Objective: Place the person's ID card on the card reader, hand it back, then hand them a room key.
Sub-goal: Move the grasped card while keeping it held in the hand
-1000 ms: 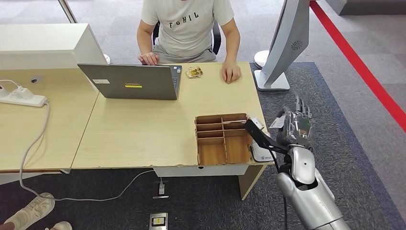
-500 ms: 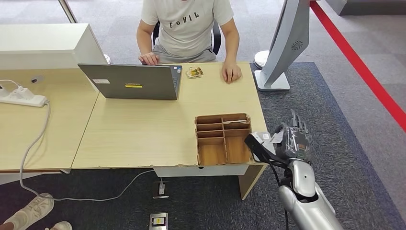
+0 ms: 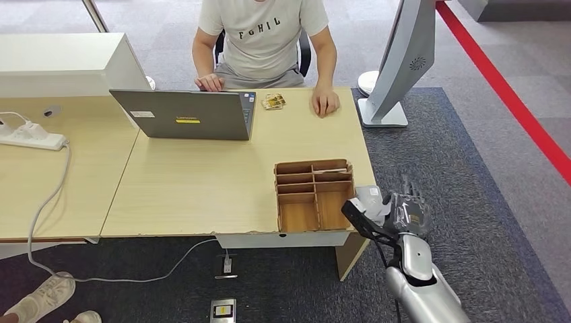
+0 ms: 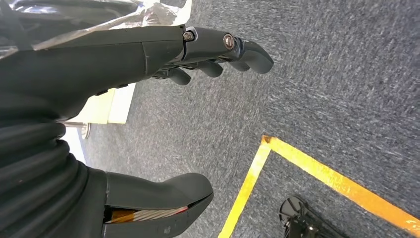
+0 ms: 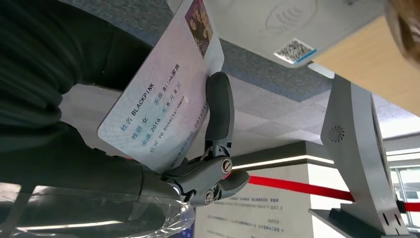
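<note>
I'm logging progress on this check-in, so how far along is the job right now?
Done: the right hand holds the ID card. In hand: it hovers beside the white card reader at the desk's corner; the card is not laid on it. Left: reading it, returning it to the person, then a room key. The left hand hangs over carpet.

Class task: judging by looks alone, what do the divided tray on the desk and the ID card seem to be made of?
Tray: thin unpainted wood or fibreboard, matt brown, with slotted dividers. ID card in the right hand: likely glossy plastic, printed, pale sheen, stiff and flat.
</note>
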Controlling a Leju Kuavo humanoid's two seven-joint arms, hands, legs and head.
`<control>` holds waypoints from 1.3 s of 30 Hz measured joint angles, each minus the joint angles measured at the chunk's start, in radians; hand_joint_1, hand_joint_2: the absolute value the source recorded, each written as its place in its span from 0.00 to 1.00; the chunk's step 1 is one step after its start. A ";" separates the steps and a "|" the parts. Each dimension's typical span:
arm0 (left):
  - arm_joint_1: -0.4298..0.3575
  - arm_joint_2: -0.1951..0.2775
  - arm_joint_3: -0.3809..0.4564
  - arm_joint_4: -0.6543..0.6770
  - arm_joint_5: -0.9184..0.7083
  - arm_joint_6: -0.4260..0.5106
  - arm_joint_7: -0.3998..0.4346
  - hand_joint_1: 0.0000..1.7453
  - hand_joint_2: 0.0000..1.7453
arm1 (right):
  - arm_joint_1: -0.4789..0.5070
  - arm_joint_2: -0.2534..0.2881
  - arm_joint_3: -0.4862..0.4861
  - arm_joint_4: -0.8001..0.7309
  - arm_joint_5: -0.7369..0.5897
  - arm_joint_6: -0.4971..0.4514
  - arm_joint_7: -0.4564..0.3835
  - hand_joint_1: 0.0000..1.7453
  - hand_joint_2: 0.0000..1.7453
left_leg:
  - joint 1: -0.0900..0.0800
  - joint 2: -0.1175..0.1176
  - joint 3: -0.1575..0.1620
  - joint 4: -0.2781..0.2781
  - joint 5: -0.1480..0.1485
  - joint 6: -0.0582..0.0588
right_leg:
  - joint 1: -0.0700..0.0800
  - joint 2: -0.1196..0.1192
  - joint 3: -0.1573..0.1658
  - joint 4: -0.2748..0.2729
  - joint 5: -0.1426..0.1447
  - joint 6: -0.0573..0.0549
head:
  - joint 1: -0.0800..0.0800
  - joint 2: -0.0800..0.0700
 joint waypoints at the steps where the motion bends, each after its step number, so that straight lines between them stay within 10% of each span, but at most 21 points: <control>1: 0.000 0.001 0.000 0.000 -0.002 -0.002 -0.001 0.00 1.00 | -0.003 0.003 0.001 0.019 0.001 -0.001 0.001 1.00 1.00 | 0.000 0.000 0.000 0.000 0.000 0.000 | 0.000 0.000 0.000 0.000 0.000 0.000 | 0.000 0.000; 18: -0.001 0.006 0.000 0.000 -0.009 -0.005 -0.004 0.00 1.00 | -0.068 0.052 0.013 0.187 0.017 -0.038 -0.039 1.00 1.00 | 0.000 0.000 0.004 0.000 0.001 0.000 | 0.000 0.000 0.003 0.000 0.000 0.000 | 0.000 0.000; 39: 0.001 0.009 0.000 0.000 -0.009 -0.013 -0.022 0.00 1.00 | -0.069 0.056 0.013 0.040 0.044 -0.027 -0.048 1.00 1.00 | 0.000 0.000 0.002 0.000 0.001 0.000 | 0.000 0.000 0.002 0.000 0.001 0.000 | 0.000 0.000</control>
